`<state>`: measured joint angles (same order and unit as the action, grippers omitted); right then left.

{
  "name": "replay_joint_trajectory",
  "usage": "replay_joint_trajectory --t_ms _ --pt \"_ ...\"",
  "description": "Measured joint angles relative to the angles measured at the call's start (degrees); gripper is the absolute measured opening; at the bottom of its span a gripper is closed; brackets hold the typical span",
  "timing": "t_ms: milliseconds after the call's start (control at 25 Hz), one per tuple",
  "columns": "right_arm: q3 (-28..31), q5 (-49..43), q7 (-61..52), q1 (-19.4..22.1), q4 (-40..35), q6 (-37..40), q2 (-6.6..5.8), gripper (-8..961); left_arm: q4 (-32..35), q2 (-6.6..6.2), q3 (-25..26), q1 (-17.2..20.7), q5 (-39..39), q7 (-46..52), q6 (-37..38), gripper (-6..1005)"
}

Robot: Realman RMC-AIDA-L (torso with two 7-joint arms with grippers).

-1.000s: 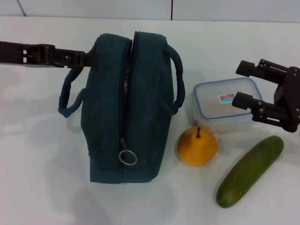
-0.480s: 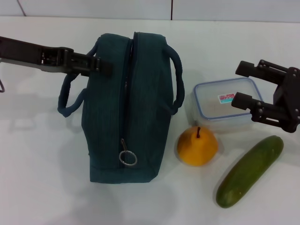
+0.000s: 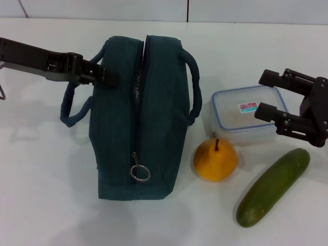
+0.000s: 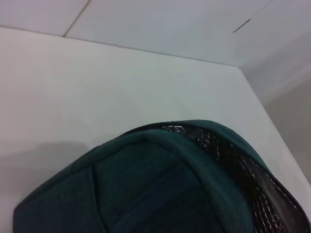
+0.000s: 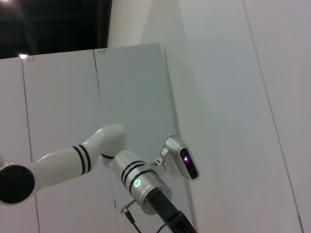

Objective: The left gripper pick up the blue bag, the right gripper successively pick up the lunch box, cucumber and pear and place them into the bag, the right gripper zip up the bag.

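The blue bag point(image 3: 138, 118) lies on its side on the white table, its zipper along the top with a metal ring pull point(image 3: 139, 172) near the front. My left gripper point(image 3: 110, 77) reaches in from the left and rests against the bag's upper left side, just above the left loop handle point(image 3: 72, 110). Teal bag fabric point(image 4: 146, 194) and foil lining point(image 4: 233, 160) fill the lower part of the left wrist view. Over the right edge of the lunch box point(image 3: 241, 115) my right gripper point(image 3: 266, 94) hovers open and empty. The pear point(image 3: 215, 160) and the cucumber point(image 3: 273, 187) lie in front of the box.
The white table point(image 3: 46, 195) ends at a pale wall along the back. A thin black cable point(image 3: 2, 82) hangs at the far left. The right wrist view shows only a white arm point(image 5: 73, 162) against wall panels.
My left gripper moved right from the handle's top onto the bag's side, then eased slightly back. The left handle sagged a little. The right gripper barely moved.
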<state>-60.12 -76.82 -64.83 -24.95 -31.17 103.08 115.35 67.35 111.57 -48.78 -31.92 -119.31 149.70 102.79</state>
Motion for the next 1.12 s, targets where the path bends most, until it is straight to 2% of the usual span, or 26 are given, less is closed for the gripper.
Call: replay_joint_trajectory --t_ms 280,600,800,880,1000,1120 --pt "0.64 0.5 -0.08 0.14 2.08 0.17 0.17 689 -0.11 0.35 0.32 -0.11 0.35 0.04 0.0 354" --pt "0.66 0.75 -0.77 0.17 3.95 0.36 0.1 688 -0.29 0.55 0.5 0.18 0.48 1.3 -0.02 149" --pt "0.79 3.6 -4.62 0.83 4.58 0.31 -0.13 688 -0.86 0.58 0.59 0.34 0.53 1.64 -0.1 67" --pt "1.13 6.14 -5.82 1.42 5.19 -0.43 -0.18 688 -1.19 0.66 0.62 0.38 0.55 1.32 -0.16 69" --pt "2.67 10.33 -6.91 1.74 8.34 -2.93 -0.13 688 -1.48 0.74 0.62 0.38 0.57 1.07 -0.27 71" --pt "6.37 14.71 -10.5 1.59 14.27 -8.73 -0.14 688 -1.51 1.31 1.38 0.44 0.78 0.1 -0.55 72"
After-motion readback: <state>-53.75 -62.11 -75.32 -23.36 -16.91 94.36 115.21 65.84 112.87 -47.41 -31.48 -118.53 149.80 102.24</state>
